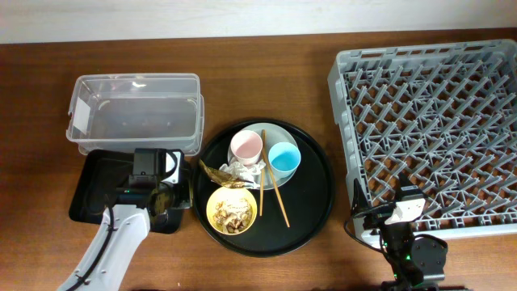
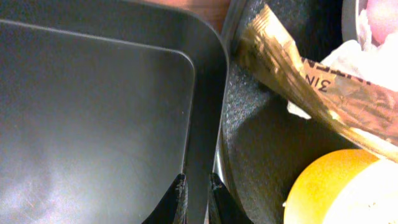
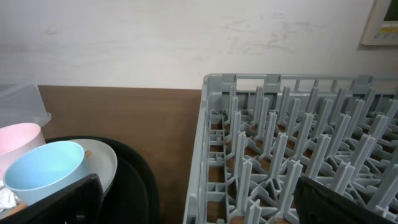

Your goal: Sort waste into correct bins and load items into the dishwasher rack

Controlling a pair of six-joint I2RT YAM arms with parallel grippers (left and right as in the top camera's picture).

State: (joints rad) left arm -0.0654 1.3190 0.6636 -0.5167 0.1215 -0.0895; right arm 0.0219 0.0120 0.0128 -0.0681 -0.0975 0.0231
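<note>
Left gripper (image 2: pixel 198 200) narrow, fingertips (image 2: pixel 180 196) either side of shallow black tray (image 1: pixel 90 182) right rim; cannot tell if gripping. Brown wrapper (image 1: pixel 214 172), napkin (image 1: pixel 242 171), yellow bowl (image 1: pixel 232 212) with food scraps (image 1: pixel 233 210), pink cup (image 1: pixel 245 147), chopsticks (image 1: pixel 275 190), blue cup (image 1: pixel 283 158) on round black tray (image 1: pixel 317 194). Right gripper (image 3: pixel 202 208) wide, empty, by dishwasher rack (image 1: pixel 436 129) corner.

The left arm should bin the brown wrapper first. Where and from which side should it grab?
Grip the brown wrapper by its pointed end near the round tray's rim, jaws across its width, coming from the left. That end sticks out free; napkin and yellow bowl crowd the other.
</note>
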